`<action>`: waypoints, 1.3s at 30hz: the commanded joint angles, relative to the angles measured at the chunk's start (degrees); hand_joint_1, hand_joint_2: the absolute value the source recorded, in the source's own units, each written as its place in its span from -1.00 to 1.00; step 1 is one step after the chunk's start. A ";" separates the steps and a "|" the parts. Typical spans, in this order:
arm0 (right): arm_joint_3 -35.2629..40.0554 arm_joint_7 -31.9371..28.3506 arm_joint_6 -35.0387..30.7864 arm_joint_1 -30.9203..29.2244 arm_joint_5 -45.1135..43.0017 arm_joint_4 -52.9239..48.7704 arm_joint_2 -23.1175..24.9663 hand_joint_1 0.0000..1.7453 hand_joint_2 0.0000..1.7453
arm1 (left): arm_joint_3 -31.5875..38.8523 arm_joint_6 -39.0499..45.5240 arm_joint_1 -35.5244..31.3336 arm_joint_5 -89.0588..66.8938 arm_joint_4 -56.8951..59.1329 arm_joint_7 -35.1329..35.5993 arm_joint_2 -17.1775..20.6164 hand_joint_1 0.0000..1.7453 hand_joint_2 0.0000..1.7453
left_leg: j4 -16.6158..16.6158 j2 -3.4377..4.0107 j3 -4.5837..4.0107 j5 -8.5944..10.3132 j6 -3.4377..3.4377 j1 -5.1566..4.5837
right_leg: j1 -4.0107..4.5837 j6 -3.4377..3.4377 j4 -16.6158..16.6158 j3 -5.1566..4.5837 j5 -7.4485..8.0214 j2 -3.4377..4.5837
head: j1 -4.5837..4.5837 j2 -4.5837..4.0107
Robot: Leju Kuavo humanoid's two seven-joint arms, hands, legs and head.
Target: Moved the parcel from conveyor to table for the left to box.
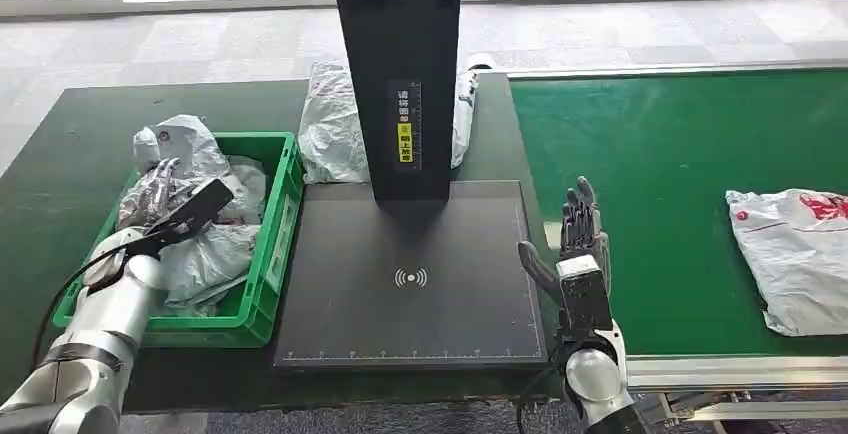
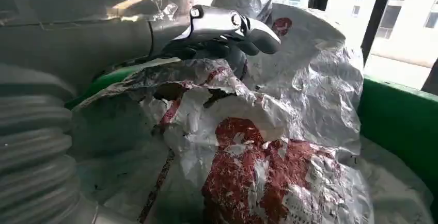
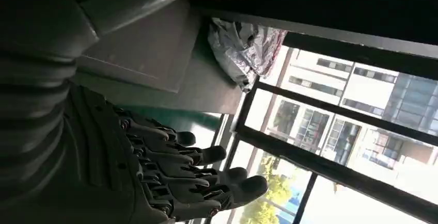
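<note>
Head view: parcel (image 1: 795, 254) on the conveyor (image 1: 660, 164) looks light, soft, crinkly; I'd pinch a bunched edge. Right hand (image 1: 578, 254) empty, fingers spread; left hand (image 1: 185, 209) I cannot tell.

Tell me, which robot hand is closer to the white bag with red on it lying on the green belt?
The right hand. It hovers open at the belt's near edge, with bare belt between it and the white bag. The left hand is far across, over the green crate.
</note>
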 commanded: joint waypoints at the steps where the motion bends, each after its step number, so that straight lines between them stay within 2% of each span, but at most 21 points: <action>1: 1.01 2.24 -0.39 1.12 3.12 -0.81 -1.98 -1.00 -1.00 | 2.18 15.51 0.61 21.79 -16.67 -9.83 -7.42 -1.00 1.00 | 0.10 -0.47 -0.19 0.04 0.07 0.06 | 0.05 0.04 -0.01 -0.02 -0.05 -0.29 | 0.00 0.00; 2: 1.00 2.32 -0.20 0.90 2.71 -0.34 -1.76 -1.00 -1.00 | 1.72 18.31 2.33 25.52 -21.25 -12.22 -8.25 -1.00 1.00 | 0.09 -0.51 -0.18 0.02 0.09 0.07 | 0.06 0.06 -0.05 0.04 -0.05 -0.27 | 0.02 -0.02; 3: 1.27 1.91 -0.09 0.26 2.36 0.87 -1.57 -1.00 1.00 | 0.26 20.43 4.42 28.21 -25.58 -13.59 -8.58 -1.00 1.00 | 0.06 -0.40 -0.16 0.00 0.09 0.04 | 0.03 0.05 -0.06 0.05 -0.03 -0.20 | 0.00 0.00; 8: 1.18 -0.20 -1.22 -1.19 1.58 3.27 0.75 -1.00 1.00 | -6.13 27.65 8.33 30.15 -31.64 -18.01 -11.23 -1.00 1.00 | -0.01 -0.15 -0.05 -0.04 0.04 -0.02 | -0.03 0.04 -0.09 0.08 0.00 0.01 | 0.00 -0.02; 10: 0.66 0.09 -1.70 -1.16 2.04 2.61 1.43 -1.00 1.00 | -6.09 27.65 8.20 28.28 -31.33 -19.11 -13.54 -1.00 1.00 | 0.00 -0.18 -0.06 -0.04 0.04 -0.01 | -0.02 0.03 -0.09 0.07 0.00 -0.02 | 0.00 0.00; 13: -0.19 0.32 -1.83 -0.63 2.40 1.71 1.64 -1.00 1.00 | -7.36 27.65 7.95 28.38 -30.75 -19.10 -13.98 -1.00 1.00 | -0.01 -0.32 -0.07 -0.02 0.07 0.00 | -0.02 0.04 -0.13 0.10 0.02 -0.09 | 0.02 0.00; 16: -2.24 1.54 -2.06 -1.02 4.35 0.29 3.16 -1.00 1.00 | -3.67 27.65 7.31 21.53 -31.99 -21.55 -18.18 -1.00 1.00 | 0.02 -0.26 -0.12 -0.02 0.04 -0.01 | -0.03 0.03 -0.08 0.04 0.02 -0.09 | 0.00 0.00; 18: -3.66 2.06 -1.93 -1.47 5.79 -0.21 4.33 -1.00 1.00 | -5.92 27.65 6.64 23.95 -30.80 -21.15 -17.92 -1.00 1.00 | 0.05 -0.27 -0.15 -0.02 0.04 -0.02 | -0.03 0.04 -0.05 0.01 0.01 -0.12 | 0.02 -0.02; 20: -6.75 2.92 -1.91 -1.45 8.80 -1.67 6.13 -1.00 1.00 | -11.06 26.15 5.44 27.67 -28.81 -19.65 -17.77 -1.00 1.00 | 0.04 -0.28 -0.15 0.00 0.04 -0.02 | -0.03 0.06 -0.04 0.00 0.04 -0.06 | 0.02 0.00; 21: -8.30 3.67 -0.88 -1.23 9.89 -2.27 6.92 -1.00 1.00 | -13.79 22.30 4.98 30.58 -27.60 -17.61 -17.77 -1.00 1.00 | 0.04 -0.37 -0.16 0.02 0.05 -0.02 | -0.03 0.06 -0.04 0.00 0.04 -0.10 | 0.00 -0.02; 22: -10.99 4.67 -0.57 -1.14 12.70 -2.90 8.26 -1.00 1.00 | -17.36 0.77 5.87 45.64 -27.55 -17.83 -20.30 -1.00 1.00 | 0.08 -0.42 -0.20 0.02 0.04 -0.02 | -0.03 0.06 0.00 -0.02 0.02 -0.20 | 0.00 0.00; 23: -12.58 5.70 0.56 -1.13 14.62 -3.22 8.90 -1.00 1.00 | -21.73 -2.54 5.97 47.32 -24.19 -18.14 -23.23 -1.00 1.00 | 0.06 -0.43 -0.17 0.03 0.03 -0.03 | -0.04 0.05 -0.01 0.00 0.02 -0.28 | 0.00 0.00; 25: -14.81 5.20 2.28 -1.02 16.16 -3.16 10.14 -1.00 1.00 | -25.51 1.23 5.23 48.87 -20.18 -20.40 -24.61 -1.00 1.00 | 0.02 -0.56 -0.09 0.06 0.05 -0.06 | -0.06 0.06 -0.07 0.06 0.00 -0.39 | -0.04 0.00; 26: -14.85 5.15 2.33 -0.97 16.21 -3.08 10.22 -1.00 1.00 | -25.61 1.25 5.20 49.04 -20.21 -20.44 -24.40 -1.00 1.00 | 0.01 -0.84 -0.09 0.10 0.08 -0.04 | -0.05 0.08 -0.15 0.16 -0.02 -0.61 | -0.02 0.00; 27: -15.31 4.87 2.64 -0.95 16.53 -2.95 10.55 -1.00 1.00 | -26.38 1.33 5.24 50.20 -20.79 -20.38 -23.47 -1.00 1.00 | 0.06 -0.75 -0.14 0.12 0.16 -0.05 | -0.05 0.09 -0.12 0.13 0.01 -0.60 | 0.00 0.00; 28: -15.43 4.64 2.67 -0.77 17.58 -2.72 10.91 -1.00 1.00 | -28.68 -2.80 5.21 52.48 -20.02 -19.06 -23.29 -1.00 1.00 | 0.04 -0.85 -0.18 0.14 0.23 -0.05 | -0.05 0.11 -0.15 0.18 0.02 -0.66 | 0.02 0.00; 30: -15.56 4.37 2.31 -0.30 17.88 -2.97 11.69 -1.00 1.00 | -29.75 -3.17 6.01 53.46 -19.19 -20.01 -25.01 -1.00 1.00 | 0.03 -0.71 -0.23 0.09 0.27 -0.05 | -0.07 0.12 -0.16 0.17 0.06 -0.46 | 0.04 0.00; 32: -15.51 4.33 2.27 -0.22 17.92 -3.04 11.77 -1.00 1.00 | -29.95 -2.93 6.21 53.43 -19.14 -20.24 -25.32 -1.00 1.00 | 0.01 -0.22 -0.15 0.01 0.24 -0.12 | -0.25 0.18 -0.09 0.04 0.12 -0.20 | -0.02 0.00; 33: -15.36 4.33 2.29 -0.06 18.21 -3.50 12.45 -1.00 1.00 | -32.43 -5.17 6.26 53.54 -17.69 -20.11 -25.90 -1.00 1.00 | -0.02 -0.18 -0.09 -0.01 0.28 -0.09 | -0.24 0.16 -0.13 0.06 0.12 -0.10 | 0.00 -0.02; 36: -15.15 5.47 0.54 0.47 21.18 -4.82 13.52 -1.00 1.00 | -36.00 -2.11 4.52 52.64 -11.52 -19.63 -27.94 -1.00 1.00 | 0.02 -0.34 -0.18 0.00 0.33 -0.23 | -0.21 0.20 -0.13 -0.02 0.09 -0.29 | 0.02 -0.02; 39: -16.12 7.31 -0.19 0.48 24.06 -5.42 13.76 -1.00 1.00 | -36.16 -1.23 1.95 54.84 -5.72 -19.18 -29.28 -1.00 1.00 | 0.03 -0.33 -0.16 -0.02 0.34 -0.18 | -0.17 0.21 -0.18 0.04 0.11 -0.20 | 0.00 0.00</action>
